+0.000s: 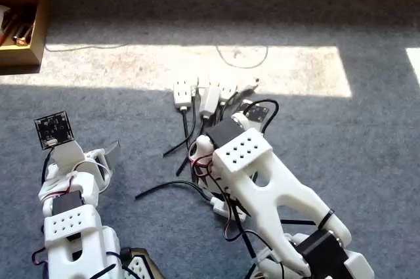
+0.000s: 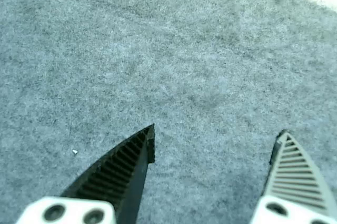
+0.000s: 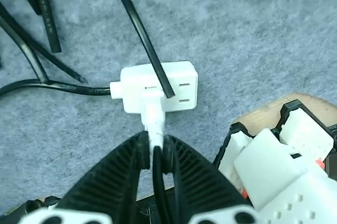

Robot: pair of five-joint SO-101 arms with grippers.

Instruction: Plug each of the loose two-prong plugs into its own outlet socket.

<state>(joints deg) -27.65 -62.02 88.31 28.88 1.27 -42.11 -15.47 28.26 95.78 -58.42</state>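
In the right wrist view a white outlet block [image 3: 181, 84] lies on the grey carpet, with a white two-prong plug [image 3: 147, 105] pressed against its face beside one free slot pair. My right gripper [image 3: 154, 150] is shut on the plug's neck where its black cord leaves. Its prongs are hidden. A black cord [image 3: 147, 45] lies across the block. From above, this block [image 1: 220, 208] peeks out under the right arm. My left gripper [image 2: 218, 134] hangs open over bare carpet, nothing between its fingers, at the lower left [image 1: 105, 157].
More white outlet blocks and plugs [image 1: 197, 95] cluster at the sunlit patch's edge, black cords [image 1: 187, 131] trailing toward me. A wooden box [image 1: 23, 26] stands at the far left. An arm base on a wooden board [image 3: 263, 116] is close to the held block.
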